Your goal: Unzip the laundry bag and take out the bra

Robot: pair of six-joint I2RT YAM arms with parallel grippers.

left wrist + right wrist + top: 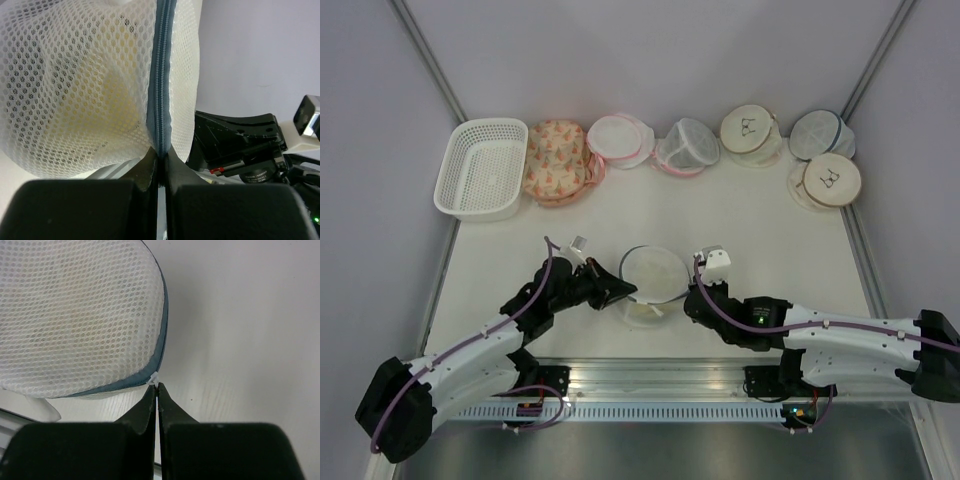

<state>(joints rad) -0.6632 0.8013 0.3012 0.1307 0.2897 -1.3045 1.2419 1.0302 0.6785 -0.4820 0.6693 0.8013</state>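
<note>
The laundry bag (655, 275), a round white mesh drum with a dark blue zip rim (161, 75), lies at the table's near middle between both arms. My left gripper (620, 293) comes in from the left and is shut on the zip rim, which runs into its closed tips (160, 152). On the bag's right side my right gripper (692, 296) is shut on the small white zip pull (154, 377) at the rim's edge (156, 385). Of the bra, only a pale yellow shape (115, 100) shows through the mesh.
Along the back stand a white slatted basket (482, 168), a floral pink bag (555, 160), two pink-trimmed white bags (618, 140), beige round bags (750, 128) and a blue-trimmed one (818, 133). Grey walls close in on both sides.
</note>
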